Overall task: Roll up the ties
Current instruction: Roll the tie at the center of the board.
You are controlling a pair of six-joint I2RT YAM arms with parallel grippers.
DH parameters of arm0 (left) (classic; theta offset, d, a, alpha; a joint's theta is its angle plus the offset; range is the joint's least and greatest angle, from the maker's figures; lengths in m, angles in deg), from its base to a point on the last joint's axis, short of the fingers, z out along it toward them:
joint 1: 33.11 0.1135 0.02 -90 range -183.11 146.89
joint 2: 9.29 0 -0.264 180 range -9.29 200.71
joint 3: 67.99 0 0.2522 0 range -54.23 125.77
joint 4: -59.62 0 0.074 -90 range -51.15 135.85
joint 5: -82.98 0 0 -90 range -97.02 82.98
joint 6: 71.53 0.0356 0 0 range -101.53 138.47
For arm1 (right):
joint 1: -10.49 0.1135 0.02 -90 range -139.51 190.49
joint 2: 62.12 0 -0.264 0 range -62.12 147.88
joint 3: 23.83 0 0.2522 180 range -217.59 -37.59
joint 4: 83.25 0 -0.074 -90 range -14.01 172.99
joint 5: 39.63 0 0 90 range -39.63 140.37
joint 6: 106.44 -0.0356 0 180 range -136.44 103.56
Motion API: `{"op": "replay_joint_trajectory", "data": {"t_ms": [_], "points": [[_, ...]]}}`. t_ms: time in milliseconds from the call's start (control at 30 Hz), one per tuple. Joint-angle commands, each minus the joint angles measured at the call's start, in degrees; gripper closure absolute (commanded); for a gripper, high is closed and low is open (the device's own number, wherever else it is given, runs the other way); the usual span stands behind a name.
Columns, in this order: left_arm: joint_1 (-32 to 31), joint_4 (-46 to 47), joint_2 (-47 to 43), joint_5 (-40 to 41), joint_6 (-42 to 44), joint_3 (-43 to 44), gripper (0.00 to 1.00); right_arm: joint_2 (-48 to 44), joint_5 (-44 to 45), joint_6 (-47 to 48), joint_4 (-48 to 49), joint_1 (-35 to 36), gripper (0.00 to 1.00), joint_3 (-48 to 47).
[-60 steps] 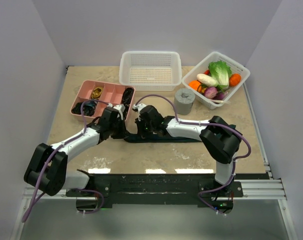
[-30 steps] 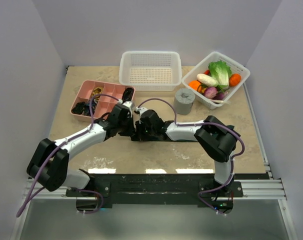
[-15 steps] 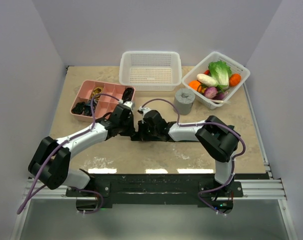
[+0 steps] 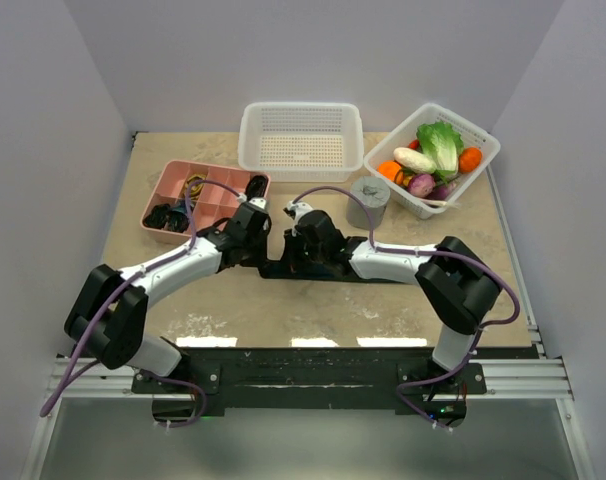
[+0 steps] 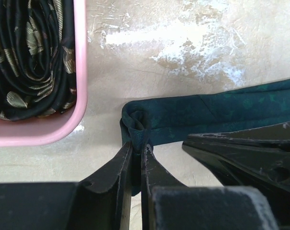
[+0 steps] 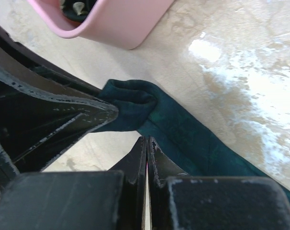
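The tie (image 5: 217,110) is a dark teal-green band lying flat on the table, with its left end curled into a small roll (image 5: 137,120). My left gripper (image 5: 137,145) is shut on that rolled end, with fabric pinched between its fingers. In the top view the tie (image 4: 275,268) runs rightward under the right arm, and the left gripper (image 4: 264,258) meets it from the left. My right gripper (image 6: 147,139) is shut with nothing in it, its tips at the tie's (image 6: 193,139) near edge just beside the roll (image 6: 130,101). Both grippers (image 4: 291,260) sit close together.
A pink compartment tray (image 4: 159,187) holding rolled dark ties (image 5: 30,57) lies just left of the roll, its rim (image 5: 81,72) close by. Behind stand a white basket (image 4: 301,172), a grey cylinder (image 4: 368,203) and a vegetable basket (image 4: 480,166).
Both grippers have shifted a little to the right and farther back along the tie. The tie's left end has followed them, and the right arm's elbow has swung out to the right.
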Motion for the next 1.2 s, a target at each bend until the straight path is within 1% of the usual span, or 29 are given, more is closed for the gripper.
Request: {"op": "replay_joint_trajectory", "data": {"t_ms": [0,333,633,800,933,1167], "points": [[-1.46,-2.05,2.07,3.99,-1.36,4.60,1.00,-1.95,2.94,2.60,-2.96,-0.39,1.00,-1.18],[-5.42,-7.24,8.40,11.29,-2.42,10.66,1.00,-2.30,4.61,3.05,-4.28,-1.45,1.00,-0.30],[-7.44,-9.70,12.71,13.93,-2.94,15.32,1.00,-4.85,6.20,4.54,-6.74,-5.84,1.00,1.11],[-8.23,-11.99,16.57,14.54,-2.33,19.10,1.00,-4.94,6.20,4.45,-8.06,-7.33,1.00,2.42],[-9.19,-13.84,19.39,16.39,-2.42,22.17,1.00,-4.15,6.20,4.45,-7.45,-7.95,1.00,3.30],[-9.72,-14.63,18.43,16.91,-2.33,23.06,1.00,0.50,4.53,5.59,-8.76,-7.95,1.00,2.34]]}}
